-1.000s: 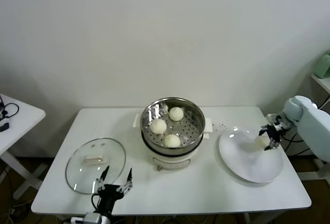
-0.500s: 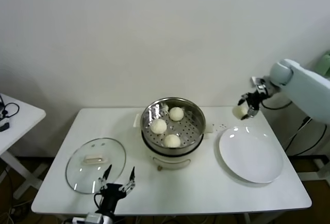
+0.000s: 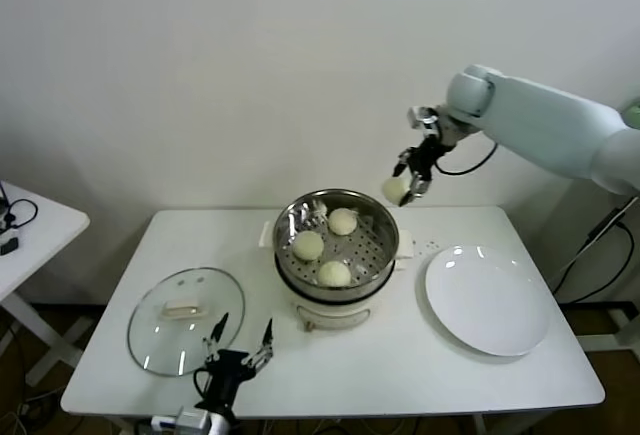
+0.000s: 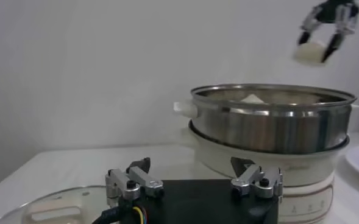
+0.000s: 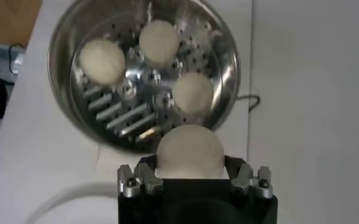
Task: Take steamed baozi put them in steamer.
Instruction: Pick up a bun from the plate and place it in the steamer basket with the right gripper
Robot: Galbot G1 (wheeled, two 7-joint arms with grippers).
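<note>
Your right gripper (image 3: 409, 181) has its fingers (image 5: 144, 181) clamped on the fourth baozi (image 3: 394, 189), the bun bulging out between them in the right wrist view. A second ago that bun was being pinched on the plate (image 3: 487, 300); half a second ago it was in the air above the plate's 11 o'clock rim; now it hangs just off the 2 o'clock edge of the steamer (image 3: 336, 245), well above the rim. The plate is bare, so this is the last bun to move.

Inside the basket you have three baozi (image 3: 333, 273) already sitting on the perforated floor: one at 12 o'clock, one toward 9, one at 6. The 3 o'clock part of the floor is open, and that looks like the natural landing spot. The wrist view shows the held bun lined up over the near rim rather than over the holes, so you probably need to carry further inward before lowering; release too early and it may strike the rim and roll off.

Your left gripper (image 3: 239, 356) waits low at the front edge of the surface (image 3: 420, 375), fingers spread wide, holding nothing, with the glass lid (image 3: 186, 320) just beside it.
</note>
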